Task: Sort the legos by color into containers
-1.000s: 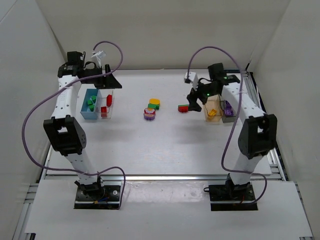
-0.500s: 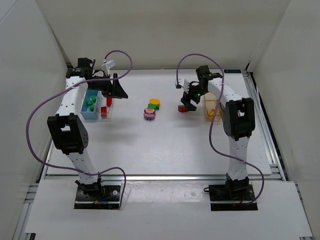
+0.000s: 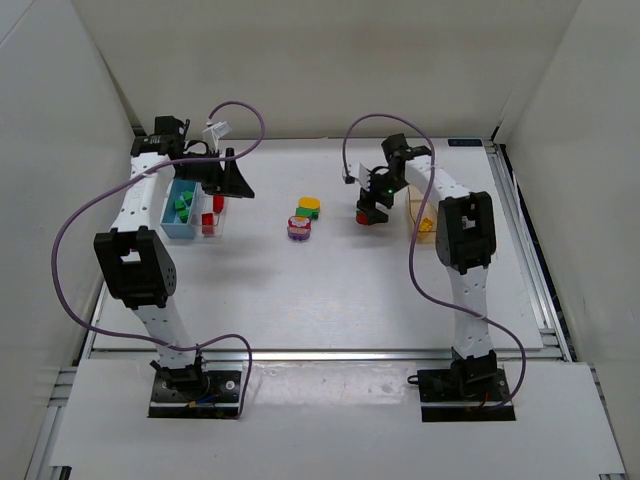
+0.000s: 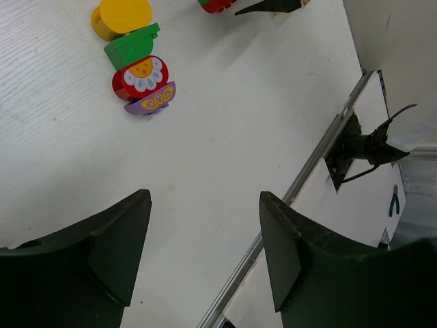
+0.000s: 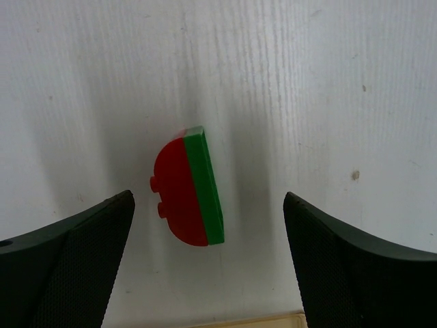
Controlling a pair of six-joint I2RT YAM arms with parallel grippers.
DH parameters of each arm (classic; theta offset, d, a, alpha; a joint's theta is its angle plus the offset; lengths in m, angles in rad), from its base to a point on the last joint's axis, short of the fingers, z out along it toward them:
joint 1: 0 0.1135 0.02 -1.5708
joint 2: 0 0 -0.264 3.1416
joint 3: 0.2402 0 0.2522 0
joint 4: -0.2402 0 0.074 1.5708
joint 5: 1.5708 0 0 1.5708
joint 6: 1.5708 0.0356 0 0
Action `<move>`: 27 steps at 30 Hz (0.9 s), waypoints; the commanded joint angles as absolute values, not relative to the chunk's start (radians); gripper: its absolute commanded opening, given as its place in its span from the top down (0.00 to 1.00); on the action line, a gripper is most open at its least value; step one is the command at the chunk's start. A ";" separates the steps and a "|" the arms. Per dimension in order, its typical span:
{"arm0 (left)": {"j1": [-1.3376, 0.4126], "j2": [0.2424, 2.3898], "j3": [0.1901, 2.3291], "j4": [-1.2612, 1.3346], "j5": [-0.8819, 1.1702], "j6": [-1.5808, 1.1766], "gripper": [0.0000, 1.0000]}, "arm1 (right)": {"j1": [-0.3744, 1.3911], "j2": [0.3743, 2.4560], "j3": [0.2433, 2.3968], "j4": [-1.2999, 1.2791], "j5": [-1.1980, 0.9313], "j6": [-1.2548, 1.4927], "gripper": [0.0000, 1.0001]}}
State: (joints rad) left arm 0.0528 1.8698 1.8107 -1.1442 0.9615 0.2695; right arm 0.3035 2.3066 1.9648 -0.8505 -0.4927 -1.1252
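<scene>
Top view: the left fingers [image 3: 232,180] hang over the far left of the tabletop [image 3: 330,290], up in the air to the right of the clear bin [image 3: 213,236]. They're spread open with nothing in them. The blue bin [image 3: 178,233] sits against the clear one on its left. There are green legos [image 3: 183,204] in the blue and red legos [image 3: 209,219] in the clear.

Mid-tabletop there's a short row: a yellow brick [image 3: 310,203] farthest, a green brick [image 3: 304,213] right by it, and a red-purple stack [image 3: 299,231] nearest.

Right of that row, the right fingers [image 3: 372,208] are down low over the red-green lego [image 3: 364,218]. The amber bin [image 3: 424,241] is just to the right, with a yellow piece [image 3: 425,226] inside.

Left wrist cam: both left fingers [image 4: 116,253] are wide apart, with only bare tabletop and the table's metal edge rail between them. Up top you get the yellow brick [image 4: 121,15], the green brick [image 4: 130,46], and the red-purple stack [image 4: 143,85], whose red part has a flower print. The green brick touches the ones on either side of it. The red-green lego [image 4: 217,5] just peeks in at the top edge, with a dark tip of the right fingers [image 4: 270,7] beside it.

Right wrist cam: the right fingers [image 5: 68,266] are open wide. The red-green lego [image 5: 188,188] lies on the tabletop in the gap between them and touches neither. It's a red half-round with studs on its left side and a green slab stuck to its right. A thin strip of the amber bin [image 5: 246,321] shows along the bottom edge.
</scene>
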 commanded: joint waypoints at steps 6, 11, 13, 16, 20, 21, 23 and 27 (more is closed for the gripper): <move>0.054 1.865 1.845 -1.149 0.971 0.290 0.25 | 0.324 2.295 1.895 -0.874 -0.465 -1.175 0.18; 0.054 1.864 1.826 -1.115 0.956 0.263 0.27 | 0.333 2.309 1.873 -0.818 -0.420 -1.126 0.29; 0.054 1.842 1.809 -1.076 0.953 0.250 0.28 | 0.333 2.306 1.867 -0.812 -0.422 -1.121 0.34; 0.054 1.809 1.749 -0.999 0.934 0.195 0.30 | 0.334 2.299 1.852 -0.795 -0.420 -1.104 0.51; 0.054 1.793 1.692 -0.947 0.946 0.132 0.35 | 0.339 2.269 1.833 -0.796 -0.431 -1.077 0.75; 0.052 1.793 1.684 -0.928 0.953 0.118 0.36 | 0.336 2.257 1.815 -0.796 -0.437 -1.069 0.79; 0.054 1.792 1.665 -0.907 0.985 0.078 0.37 | 0.336 2.211 1.796 -0.793 -0.456 -1.052 0.87; 0.071 1.767 1.582 -0.750 1.061 -0.098 0.36 | 0.337 2.120 1.763 -0.772 -0.524 -0.951 0.89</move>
State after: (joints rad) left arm 0.0578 1.8492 1.6299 -0.8898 0.9699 0.0475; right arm 0.3325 2.2402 1.7775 -0.7853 -0.4557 -1.0325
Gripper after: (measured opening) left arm 0.641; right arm 0.427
